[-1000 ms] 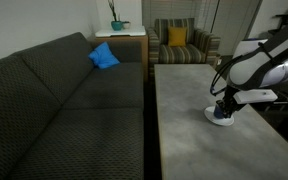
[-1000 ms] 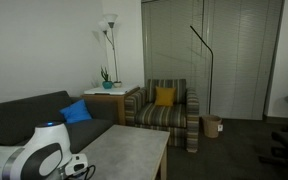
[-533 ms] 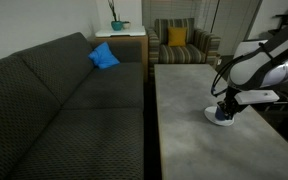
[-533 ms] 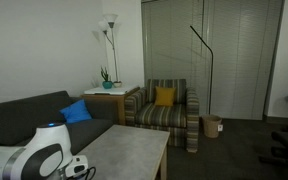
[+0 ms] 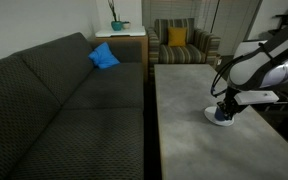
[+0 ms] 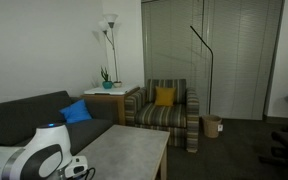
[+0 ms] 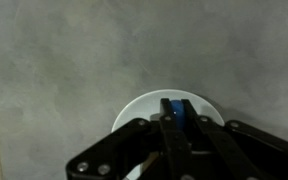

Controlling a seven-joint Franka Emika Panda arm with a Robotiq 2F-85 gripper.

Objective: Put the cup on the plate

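Observation:
In the wrist view my gripper (image 7: 174,112) is shut on the dark blue cup (image 7: 174,107), with a finger on each side of a narrow blue part of it. The cup is directly over the round white plate (image 7: 134,112) on the grey table. Whether the cup rests on the plate or hangs just above it I cannot tell. In an exterior view the gripper (image 5: 223,110) is down at the plate (image 5: 217,119) on the table's right part, and the cup is visible between the fingers. In the remaining exterior view only the arm (image 6: 39,155) shows.
The long grey table (image 5: 199,120) stands beside a dark sofa (image 5: 54,100) with a blue cushion (image 5: 104,56). A striped armchair (image 5: 182,43) and a side table with a plant (image 5: 117,25) stand at the back. A floor lamp (image 6: 107,30) stands behind the sofa.

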